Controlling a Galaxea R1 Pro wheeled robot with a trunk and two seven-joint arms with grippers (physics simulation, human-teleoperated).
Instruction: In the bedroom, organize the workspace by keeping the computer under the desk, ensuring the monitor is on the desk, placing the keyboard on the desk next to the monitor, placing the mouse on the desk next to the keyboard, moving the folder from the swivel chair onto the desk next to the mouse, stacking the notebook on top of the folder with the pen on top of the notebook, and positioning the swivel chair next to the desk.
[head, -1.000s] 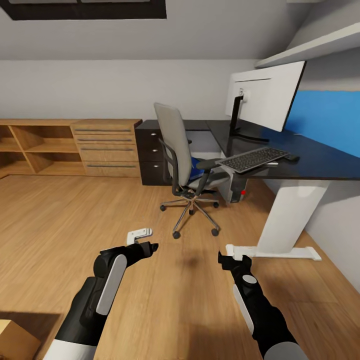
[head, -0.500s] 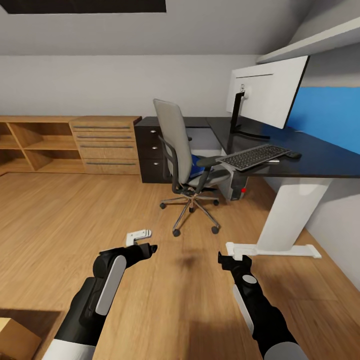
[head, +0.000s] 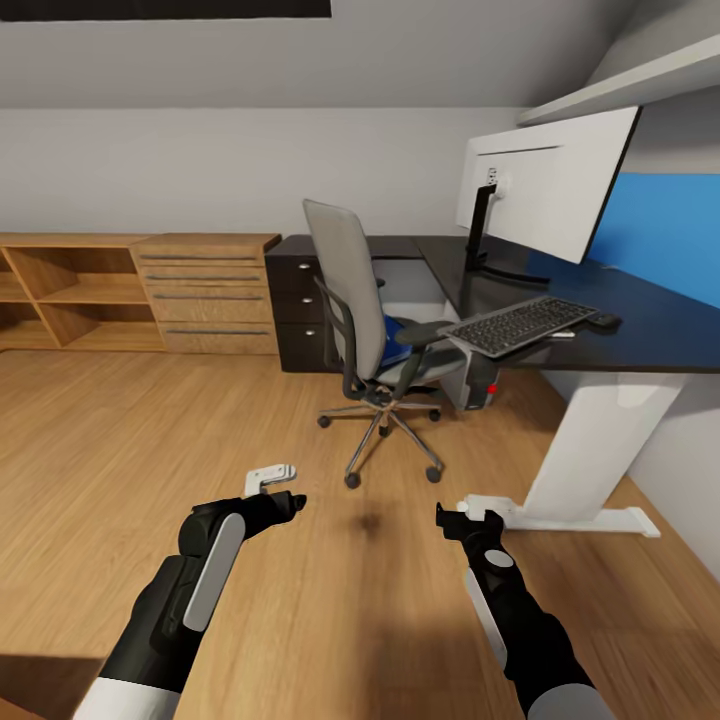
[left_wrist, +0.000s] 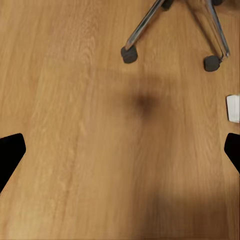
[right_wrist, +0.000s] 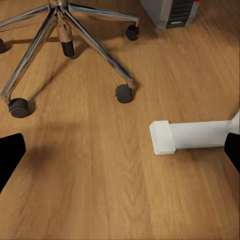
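The grey swivel chair stands on the wood floor beside the black desk, with the blue folder on its seat. On the desk are the monitor, the keyboard and, right of it, the mouse. The light grey computer sits under the desk. My left gripper and right gripper hover open over bare floor, short of the chair. The left gripper faces the chair's castors. The right gripper faces the chrome base and the computer.
A wooden chest with bar handles and open shelves stand along the far wall, with a black drawer unit next to them. The desk's white leg ends in a long foot on the floor. A wall shelf hangs above the desk.
The whole head view has shifted: chair and desk look slightly nearer and lower, so the camera moved. The right arm holds the same pose, the left has shifted slightly left and down, grippers still open.
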